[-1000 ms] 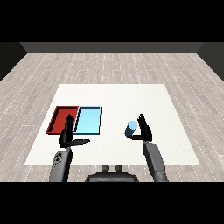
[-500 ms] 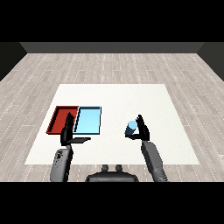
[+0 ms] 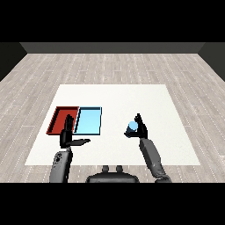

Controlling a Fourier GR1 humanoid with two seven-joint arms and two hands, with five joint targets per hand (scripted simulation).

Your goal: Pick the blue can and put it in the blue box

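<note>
A small blue can (image 3: 132,127) stands against my right hand (image 3: 141,129), whose thumb is in front of it and fingers still extended beside it, right of the table's middle. The light blue tray (image 3: 88,121) lies to the left with nothing in it, about a hand's width from the can. Beside it on the left is the red tray (image 3: 63,119). My left hand (image 3: 67,136) is open, fingers straight and thumb stuck out, over the front edge of the two trays.
The white table (image 3: 118,99) stretches wide behind and to the right of the trays. A grey wooden floor (image 3: 110,66) surrounds it. Both forearms come in from the lower edge.
My right hand has shifted slightly left up to the can. The left hand has not moved.
</note>
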